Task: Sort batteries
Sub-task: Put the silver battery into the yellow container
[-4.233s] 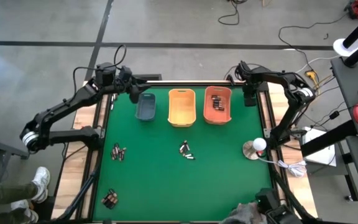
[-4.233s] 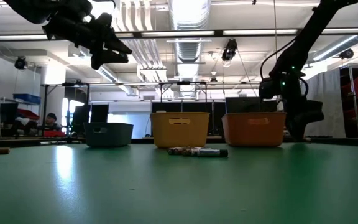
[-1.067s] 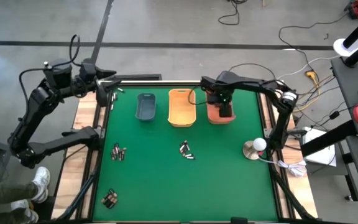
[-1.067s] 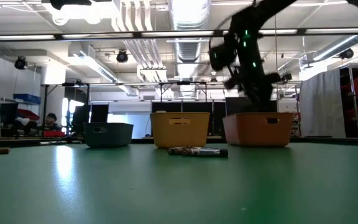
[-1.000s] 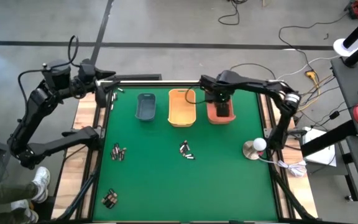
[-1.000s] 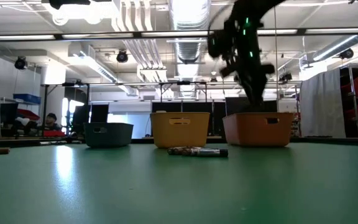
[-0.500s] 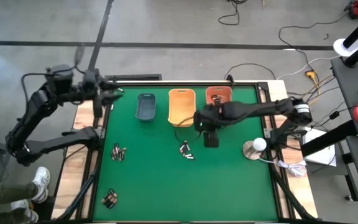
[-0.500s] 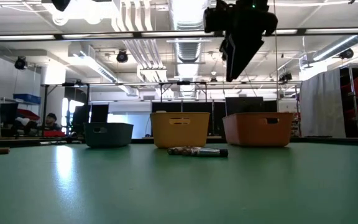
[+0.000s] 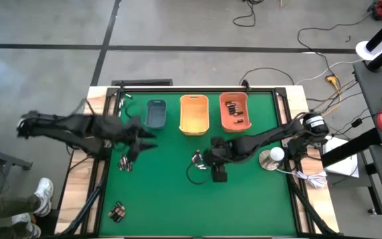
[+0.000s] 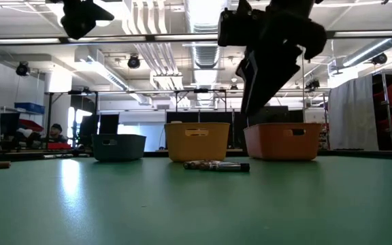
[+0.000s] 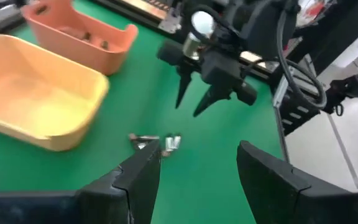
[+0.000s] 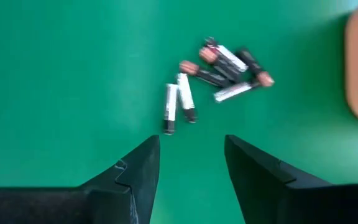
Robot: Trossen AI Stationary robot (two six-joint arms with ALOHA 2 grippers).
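Observation:
A small pile of batteries [image 9: 198, 160] lies on the green mat's middle; the right wrist view shows them as several dark and silvery cells [image 12: 219, 71]. My right gripper [image 12: 191, 140] hovers open above and just right of this pile, clear of the mat [image 10: 267, 68]. My left gripper [image 11: 199, 149] is open and empty over the mat's left part [image 9: 143, 139], facing the pile. A second pile of batteries [image 9: 126, 162] lies below it, a third [image 9: 117, 212] near the front left corner. More cells lie in the orange bin [image 9: 234, 111].
A grey-blue bin [image 9: 156, 113], a yellow-orange bin [image 9: 193, 114] and the orange bin stand in a row at the mat's far side. A white ball on a round base [image 9: 270, 158] sits at the right edge. A person [image 10: 55, 129] is far off in the room.
My right gripper has left the orange bin and swung toward the near edge and the left, tipping down over the middle pile. My left arm has swung from beyond the far left corner in over the mat's left part, its gripper staying at about the same height.

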